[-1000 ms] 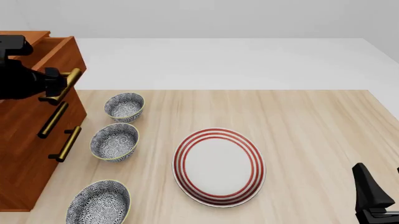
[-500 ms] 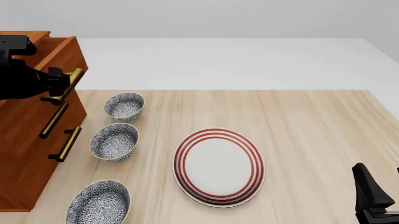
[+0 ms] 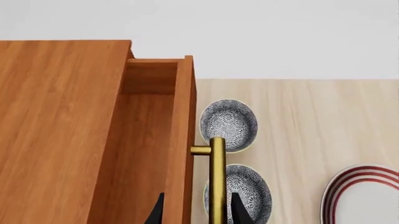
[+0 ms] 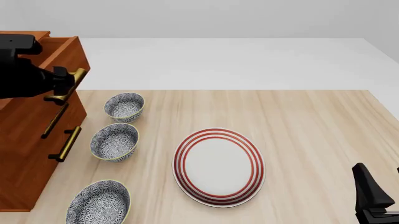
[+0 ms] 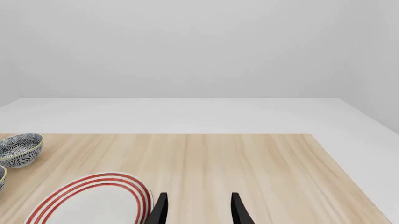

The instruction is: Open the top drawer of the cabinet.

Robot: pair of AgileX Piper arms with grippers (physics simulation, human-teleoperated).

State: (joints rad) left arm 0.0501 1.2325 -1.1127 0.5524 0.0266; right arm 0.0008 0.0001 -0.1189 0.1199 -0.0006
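You're mid-pull: your left end effector (image 4: 62, 84) is hooked over the front edge and brass handle (image 3: 217, 182) of the top drawer (image 4: 62, 53), upper left of the frame, partly out of the cabinet (image 4: 25, 154). Next, pull straight outward. Your right end effector (image 5: 198, 210) idles, fingers apart.

It is a simulated room, not a real one: a wooden table (image 4: 311, 121) stands on a flat white floor (image 4: 237, 60) before plain grey walls (image 5: 199, 46).
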